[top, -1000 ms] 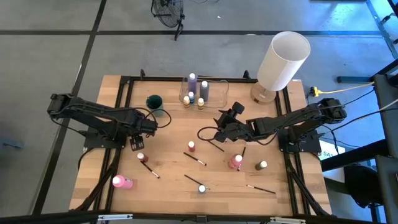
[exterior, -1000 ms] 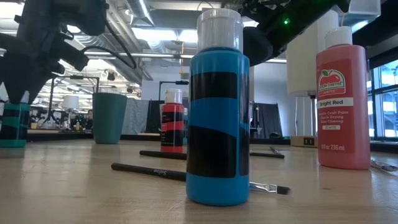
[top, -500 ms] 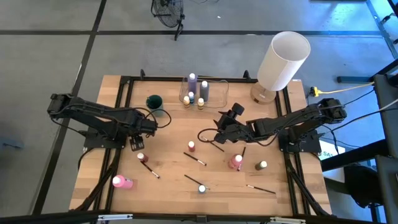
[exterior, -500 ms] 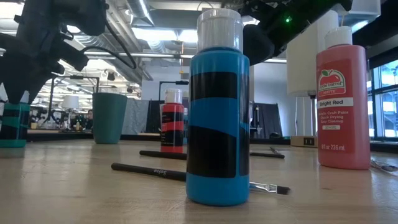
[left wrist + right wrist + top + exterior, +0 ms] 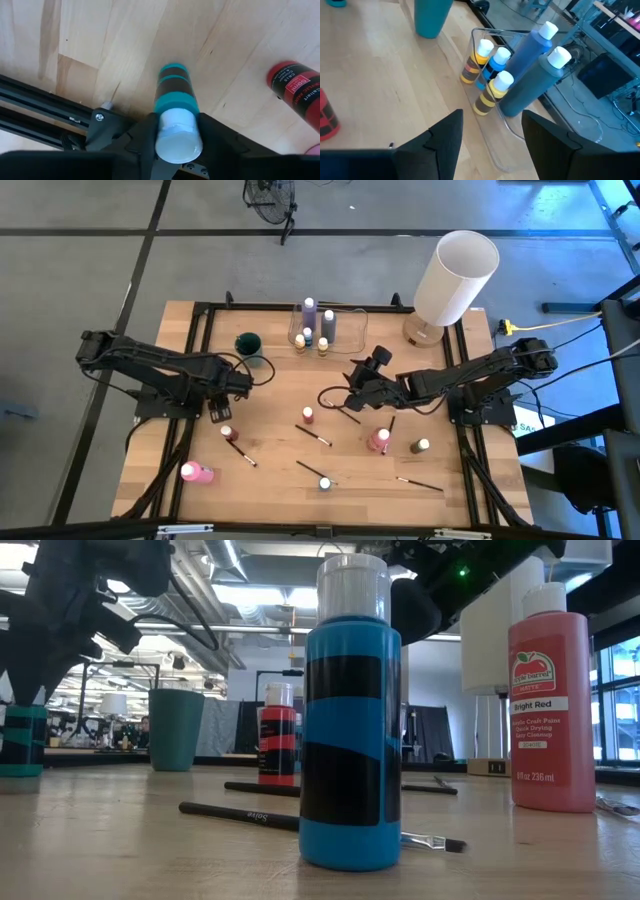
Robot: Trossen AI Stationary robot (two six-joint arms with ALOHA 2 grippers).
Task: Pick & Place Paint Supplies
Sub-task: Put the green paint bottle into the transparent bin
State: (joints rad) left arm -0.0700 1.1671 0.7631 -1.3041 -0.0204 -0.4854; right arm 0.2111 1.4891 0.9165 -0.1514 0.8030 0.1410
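Note:
A teal paint bottle [image 5: 172, 90] with dark bands and a white cap stands upright on the wood table, left of centre. My left gripper [image 5: 179, 135] points straight down over it [image 5: 220, 410] and is shut on its cap. A red bottle [image 5: 292, 82] stands just beside it. My right gripper [image 5: 492, 150] hangs open above the table's middle [image 5: 352, 395], tilted toward the clear container [image 5: 485, 32], and touches nothing. More bottles [image 5: 379, 440] and thin brushes [image 5: 314, 435] lie spread over the near half of the table. My left gripper pinches the teal bottle's white cap [image 5: 176, 127] between its two fingers, one on each side. The fingers come from above, pointing down. The bottle stands upright with its base on the table [image 5: 20, 768].
The clear container [image 5: 313, 328] at the far edge holds several bottles. Left of it is a teal cup [image 5: 248, 343]; at the far right corner, a large white cylinder [image 5: 455, 280]. A pink bottle [image 5: 196, 472] lies near the left front corner. A blue bottle [image 5: 350, 720] stands near the front edge.
My left gripper's fingers have drawn in on the teal bottle's cap without the hand moving. The bottle stays standing where it was.

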